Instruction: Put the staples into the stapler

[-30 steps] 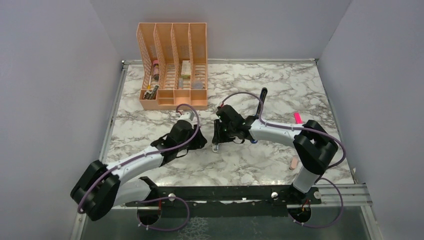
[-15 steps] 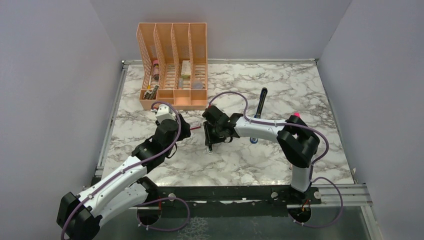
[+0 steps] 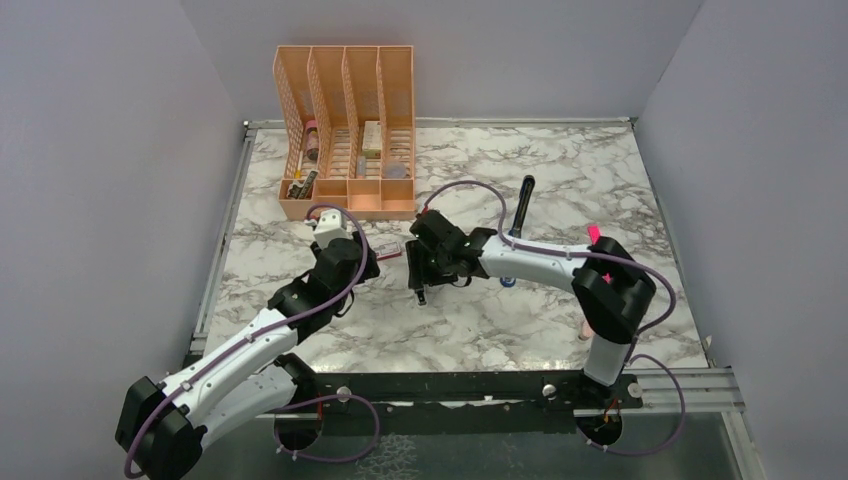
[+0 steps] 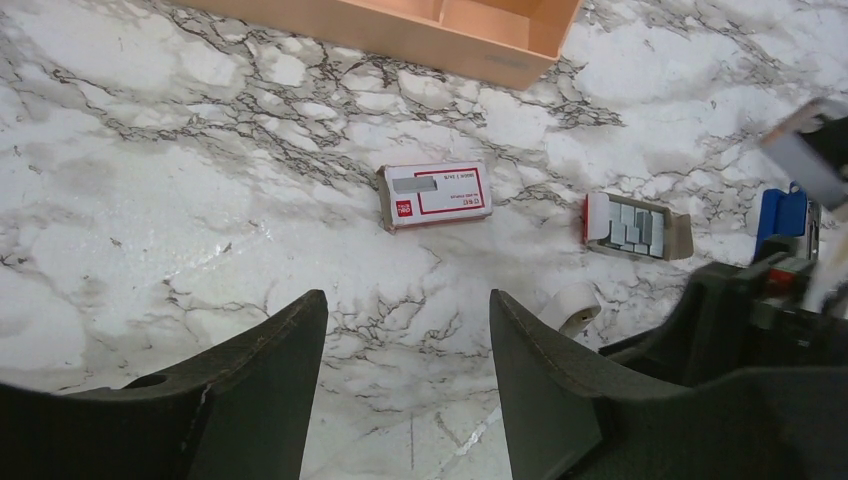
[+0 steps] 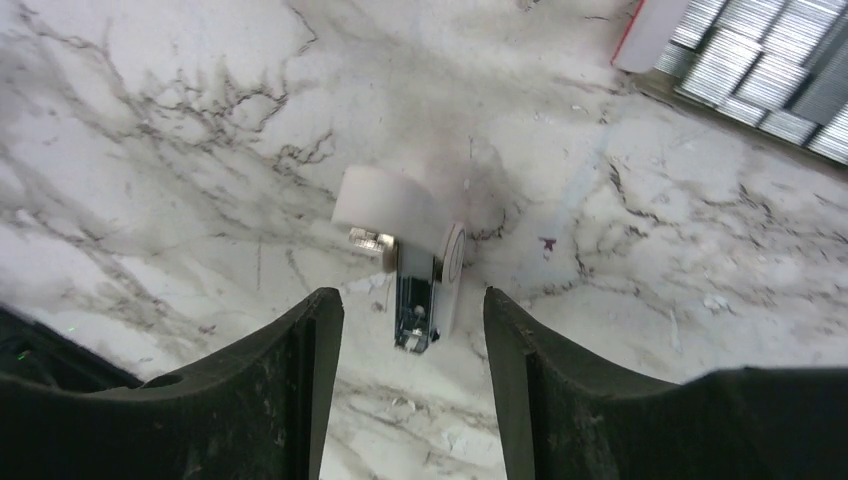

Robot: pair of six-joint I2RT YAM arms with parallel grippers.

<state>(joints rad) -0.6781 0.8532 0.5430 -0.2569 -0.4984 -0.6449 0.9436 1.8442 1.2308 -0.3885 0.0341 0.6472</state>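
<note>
The staples lie in an open tray (image 4: 640, 228) with grey strips in rows; its corner shows in the right wrist view (image 5: 760, 70). The box's red-and-white sleeve (image 4: 435, 195) lies to its left. My right gripper (image 5: 408, 292) is open. Between its fingers, touching neither, sits the stapler's pale rounded end with a metal channel (image 5: 415, 290). That pale end (image 4: 575, 305) also shows in the left wrist view, with a blue part (image 4: 785, 215) beyond the right gripper. My left gripper (image 4: 405, 300) hangs open over bare marble, short of the sleeve.
An orange desk organiser (image 3: 345, 130) stands at the back left. A black pen-like item (image 3: 522, 205) lies behind the right arm. A pink highlighter (image 3: 595, 236) and a pink eraser (image 3: 588, 325) lie by the right arm's elbow.
My right gripper moved a little left, then opened and let go of the stapler's end. My left arm swung left toward the organiser and opened wider.
</note>
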